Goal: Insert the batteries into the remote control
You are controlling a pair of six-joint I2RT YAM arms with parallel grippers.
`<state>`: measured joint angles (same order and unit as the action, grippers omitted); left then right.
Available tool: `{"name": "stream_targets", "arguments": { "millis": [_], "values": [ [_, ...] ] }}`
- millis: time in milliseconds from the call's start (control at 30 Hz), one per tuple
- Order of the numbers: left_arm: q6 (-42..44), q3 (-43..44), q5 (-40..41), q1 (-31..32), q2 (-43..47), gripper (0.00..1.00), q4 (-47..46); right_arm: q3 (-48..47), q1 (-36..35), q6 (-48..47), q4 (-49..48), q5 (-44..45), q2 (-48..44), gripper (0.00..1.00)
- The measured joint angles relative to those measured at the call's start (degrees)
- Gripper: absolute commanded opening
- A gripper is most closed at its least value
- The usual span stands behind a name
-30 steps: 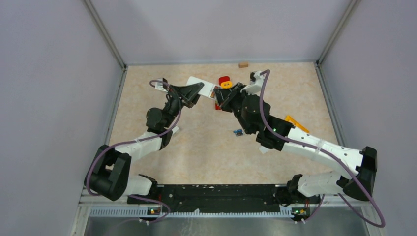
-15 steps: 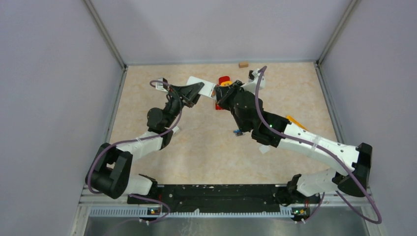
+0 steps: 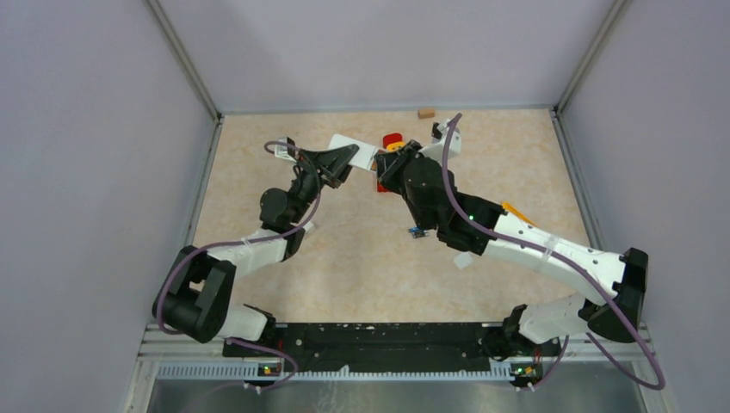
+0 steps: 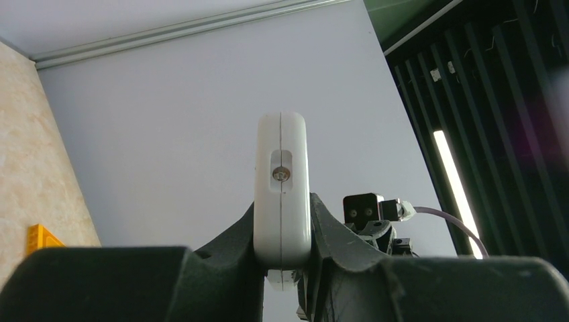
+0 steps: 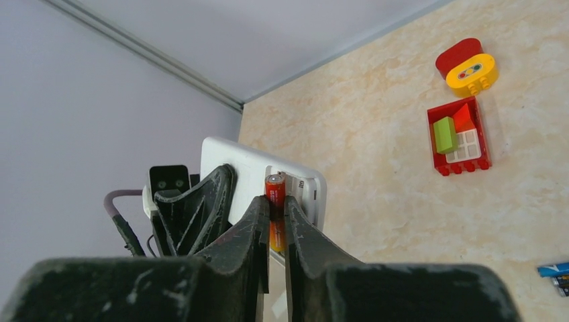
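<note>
**Right hand (image 5: 274, 203) opening around a reddish-brown cylindrical battery (image 5: 274, 186) at the white plastic remote control (image 5: 231, 153)**

Top view: both hands meet at the far middle of the beige marbled counter (image 3: 344, 258). The left hand (image 3: 346, 157) holds the remote control off the counter. The right hand reaches in from the right and touches the remote's right end. Just behind them lies a red and yellow toy brick pair (image 3: 394, 140). A small tan block (image 3: 425, 113) sits by the far wall. The blue and dark cylindrical batteries (image 3: 417, 231) lie on the counter nearer in, right beside the right arm.

Left wrist view: the left hand's two black fingers (image 4: 231, 238) press on both flat faces of the remote control, which stands edge-on and upright between them. A yellow-orange piece (image 4: 39, 236) shows at the left edge.

Right wrist view: the right hand's fingers (image 5: 251, 221) are opening on either side of the reddish-brown battery. Its upper end stands in the remote's open battery bay. The left hand grips the remote from the left. On the counter to the right are a red tray (image 5: 463, 168) holding a green and a red block, and the brick pair beyond it. The blue and dark batteries peek in at the lower right.
</note>
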<state>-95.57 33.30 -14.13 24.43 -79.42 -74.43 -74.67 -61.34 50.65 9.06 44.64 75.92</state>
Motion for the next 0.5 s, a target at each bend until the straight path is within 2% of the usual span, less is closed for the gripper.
{"name": "stream_targets", "arguments": {
  "millis": [500],
  "values": [
    [-0.3,-0.1,0.1,0.1,-0.3,0.0,-0.2,-0.3,0.0,2.4,1.7,-1.9,-0.2,0.25]
  ]
}}
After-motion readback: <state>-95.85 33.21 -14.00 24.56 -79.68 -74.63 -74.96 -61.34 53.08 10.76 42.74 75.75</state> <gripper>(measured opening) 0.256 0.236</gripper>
